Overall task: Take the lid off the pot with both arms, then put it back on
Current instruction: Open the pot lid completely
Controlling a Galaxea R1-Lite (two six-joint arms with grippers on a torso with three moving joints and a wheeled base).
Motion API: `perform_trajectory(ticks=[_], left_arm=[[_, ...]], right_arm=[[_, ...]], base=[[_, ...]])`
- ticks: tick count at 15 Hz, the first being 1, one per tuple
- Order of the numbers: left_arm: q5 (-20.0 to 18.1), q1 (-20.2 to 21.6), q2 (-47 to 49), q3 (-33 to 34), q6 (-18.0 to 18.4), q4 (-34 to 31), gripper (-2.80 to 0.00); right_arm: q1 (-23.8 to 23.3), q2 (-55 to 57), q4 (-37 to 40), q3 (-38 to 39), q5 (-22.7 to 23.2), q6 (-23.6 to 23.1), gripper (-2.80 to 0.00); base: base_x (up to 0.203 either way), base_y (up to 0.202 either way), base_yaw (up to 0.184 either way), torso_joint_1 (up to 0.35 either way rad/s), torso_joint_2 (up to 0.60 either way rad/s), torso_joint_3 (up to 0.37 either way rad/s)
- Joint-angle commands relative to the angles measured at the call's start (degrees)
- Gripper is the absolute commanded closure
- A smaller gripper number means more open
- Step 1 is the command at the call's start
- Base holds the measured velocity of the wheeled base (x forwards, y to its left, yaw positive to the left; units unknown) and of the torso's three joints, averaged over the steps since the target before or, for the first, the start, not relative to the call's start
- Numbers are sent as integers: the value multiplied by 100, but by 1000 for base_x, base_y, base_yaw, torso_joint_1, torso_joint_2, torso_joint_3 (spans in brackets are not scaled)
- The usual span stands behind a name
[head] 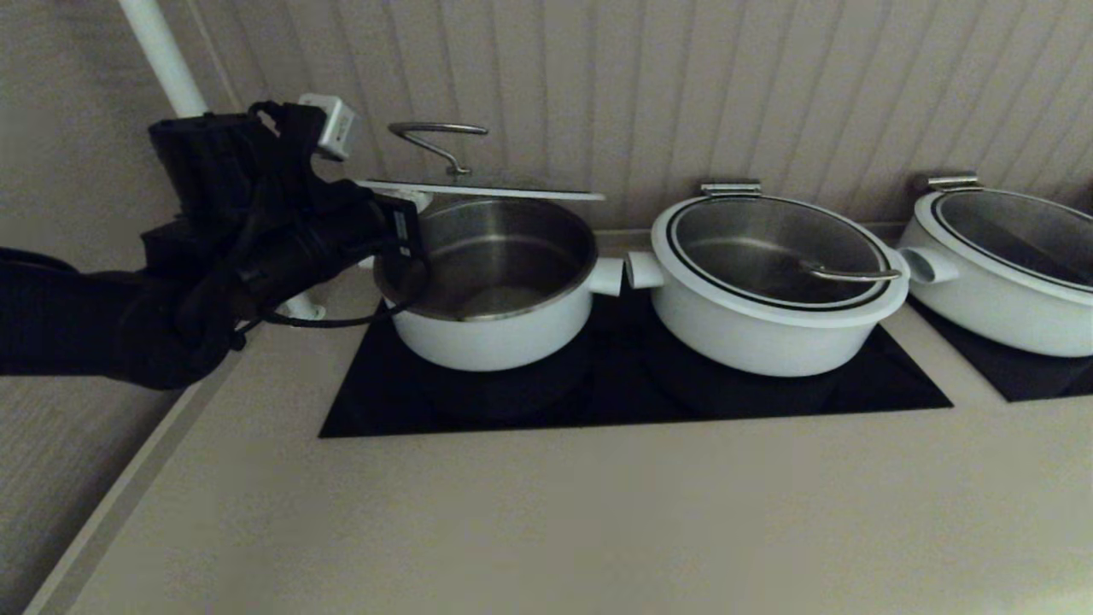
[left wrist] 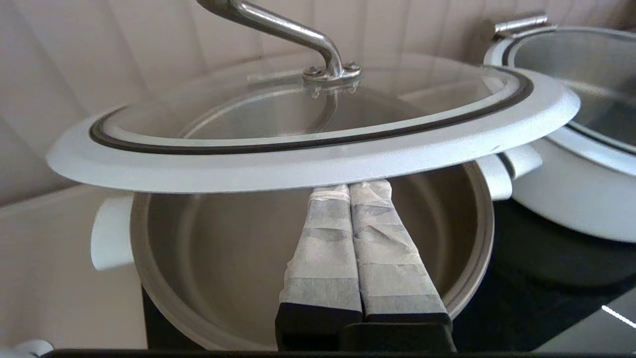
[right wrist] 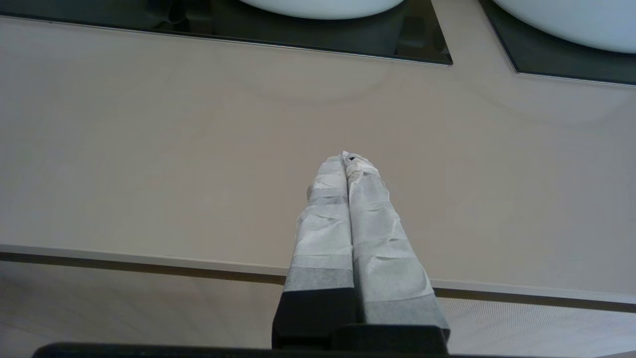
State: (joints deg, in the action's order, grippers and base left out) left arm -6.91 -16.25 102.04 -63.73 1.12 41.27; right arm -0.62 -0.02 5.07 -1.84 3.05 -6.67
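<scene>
The lid, glass with a broad white rim and an arched steel handle, is lifted off the pot and tipped up steeply, its near edge raised, over the back of its open steel inside. My left gripper is at the lid's left edge. In the left wrist view its taped fingers are pressed together and reach under the lid's white rim, which lies on their tips over the pot. My right gripper is shut and empty above the counter's front edge, outside the head view.
A wider lidded white pot stands right of the pot, their side handles nearly touching. A third pot is at the far right. All stand on black cooktops. A ribbed wall is behind, and a white pole at the back left.
</scene>
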Motion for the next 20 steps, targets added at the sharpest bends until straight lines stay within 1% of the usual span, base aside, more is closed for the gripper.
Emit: perform_trajectory(ticks=[1, 4, 7, 13, 14, 17, 20], left_arm=[[-3, -9, -35, -76, 2, 31, 0], [-3, -1, -25, -110, -3, 90, 0], [-9, -3, 132, -70, -15, 747, 0], [-3, -7, 219, -104, -7, 788, 0], [-3, -2, 247, -106, -7, 842, 0], [-3, -1, 368, -113, -24, 1275, 0], [-3, -1, 396, -122, -33, 1296, 0]], right_arm=[[1, 11, 3, 0, 3, -10, 0], [1, 7, 3, 0, 3, -5, 0], [1, 11, 3, 0, 3, -1, 0], [1, 11, 3, 0, 3, -8, 0], [1, 2, 3, 0, 3, -8, 0], [1, 11, 3, 0, 3, -10, 0], [1, 11, 3, 0, 3, -3, 0]], base=[[0, 0, 0, 0, 0, 0], [0, 0, 0, 0, 0, 0], [0, 0, 0, 0, 0, 0], [0, 0, 0, 0, 0, 0], [0, 0, 0, 0, 0, 0], [0, 0, 0, 0, 0, 0], [0, 0, 0, 0, 0, 0]])
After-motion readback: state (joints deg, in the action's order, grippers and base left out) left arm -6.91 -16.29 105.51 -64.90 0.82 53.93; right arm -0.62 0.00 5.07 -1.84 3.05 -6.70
